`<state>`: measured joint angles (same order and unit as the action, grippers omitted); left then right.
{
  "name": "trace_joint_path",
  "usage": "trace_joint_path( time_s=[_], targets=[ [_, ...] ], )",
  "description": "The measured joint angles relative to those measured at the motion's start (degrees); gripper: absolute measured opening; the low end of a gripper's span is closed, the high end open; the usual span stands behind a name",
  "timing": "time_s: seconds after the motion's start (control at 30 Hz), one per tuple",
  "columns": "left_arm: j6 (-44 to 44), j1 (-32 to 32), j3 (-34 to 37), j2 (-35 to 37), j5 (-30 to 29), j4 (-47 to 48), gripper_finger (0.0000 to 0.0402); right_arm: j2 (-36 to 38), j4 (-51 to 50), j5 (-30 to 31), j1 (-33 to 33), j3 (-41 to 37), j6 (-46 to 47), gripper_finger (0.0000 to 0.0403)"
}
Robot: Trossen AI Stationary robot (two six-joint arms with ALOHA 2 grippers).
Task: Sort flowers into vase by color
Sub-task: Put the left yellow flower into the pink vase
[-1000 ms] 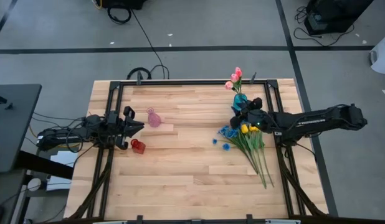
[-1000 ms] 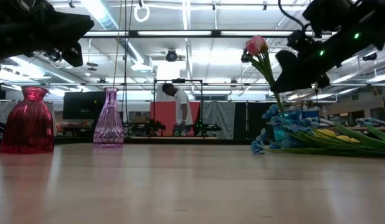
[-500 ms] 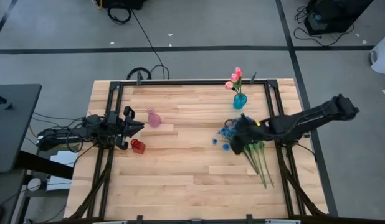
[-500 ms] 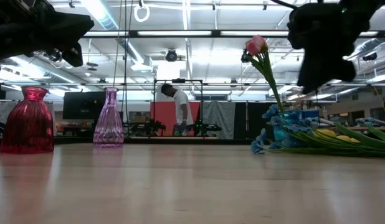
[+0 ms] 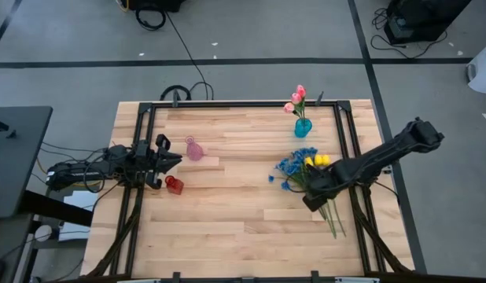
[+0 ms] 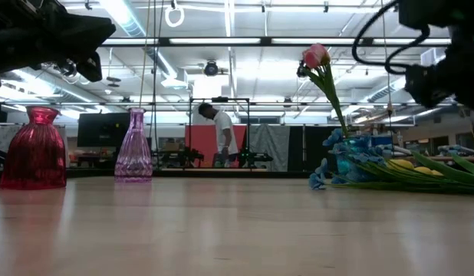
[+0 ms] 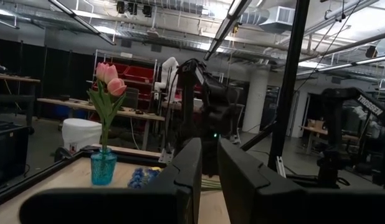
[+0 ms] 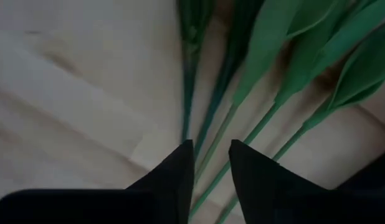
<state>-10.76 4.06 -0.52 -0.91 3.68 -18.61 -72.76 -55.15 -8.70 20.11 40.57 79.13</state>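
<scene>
While right claw [image 8: 211,163] hovers, green stems [image 8: 242,106] lie directly beneath.

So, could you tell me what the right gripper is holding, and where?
Nothing yet: the right gripper is open around the green stems on the table.

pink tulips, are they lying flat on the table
No, the pink tulips stand upright in the blue vase near the table's far edge.
</scene>
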Motion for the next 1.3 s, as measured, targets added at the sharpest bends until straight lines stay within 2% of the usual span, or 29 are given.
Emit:
trace_joint_path(
  time_s=[0.23,0.5,0.87,1.03,1.2,1.3],
  targets=[
    [0.02,0.0,0.0,0.0,-0.02,0.01,0.0056,-2.4,1.81,0.05,-1.22,-2.41,-0.08,0.0081],
    [0.02,0.01,-0.01,0.0,-0.02,0.04,0.0056,-6.79,4.22,1.15,-1.22,-2.51,-0.9,0.0079],
    [0.02,0.02,-0.01,0.0,-0.02,-0.84,0.0056,-12.33,4.26,-1.24,-1.24,-2.29,-1.28,0.007],
    [0.02,0.01,0.0,0.0,-0.02,-0.81,0.0056,-11.0,3.83,-0.08,-1.24,-2.5,-1.24,0.0016],
    [0.24,0.01,0.0,0.0,-0.13,-0.8,0.0056,-6.99,-2.74,1.19,-1.67,-0.21,0.35,0.0019],
    [1.98,0.02,0.0,0.0,-1.32,-0.87,0.0056,-5.14,-5.22,5.61,-1.66,3.79,-0.65,0.0011]
  ],
)
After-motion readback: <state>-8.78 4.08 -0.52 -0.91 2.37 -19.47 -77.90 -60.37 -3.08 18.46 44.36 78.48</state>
